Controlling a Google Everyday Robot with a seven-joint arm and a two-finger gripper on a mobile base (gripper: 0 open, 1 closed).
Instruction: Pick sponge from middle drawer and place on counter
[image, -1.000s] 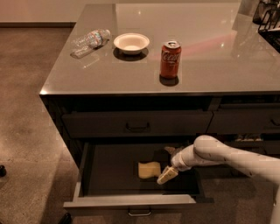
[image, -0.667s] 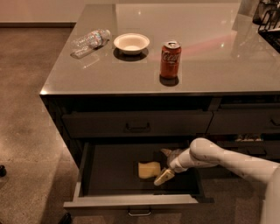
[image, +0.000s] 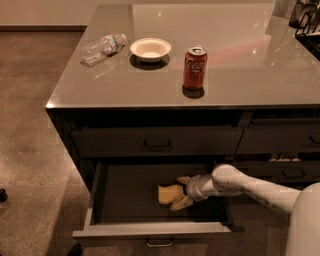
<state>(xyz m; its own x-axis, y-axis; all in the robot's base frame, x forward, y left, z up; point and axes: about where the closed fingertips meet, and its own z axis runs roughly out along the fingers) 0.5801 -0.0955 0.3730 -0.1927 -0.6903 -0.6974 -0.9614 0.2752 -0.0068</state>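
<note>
The middle drawer (image: 150, 231) is pulled open below the counter (image: 240, 75), with a dark inside and a lighter front with a silvery handle. The pale-yellow sponge (image: 168, 194) lies on the drawer floor near its middle. My gripper (image: 180, 192) reaches in from the right on the white arm. Its tan fingers stand apart, one behind the sponge's right end and one in front of it, so the sponge's right edge lies between them. The fingers are open around it.
On the counter stand a red soda can (image: 195, 68), a white bowl (image: 150, 49) and a lying clear plastic bottle (image: 103, 47). A dark rack (image: 307, 20) is at the far right. A closed dark drawer (image: 157, 141) sits above the open one.
My gripper has moved left inside the drawer, from beside the sponge's right end to around it. The sponge has stayed in place.
</note>
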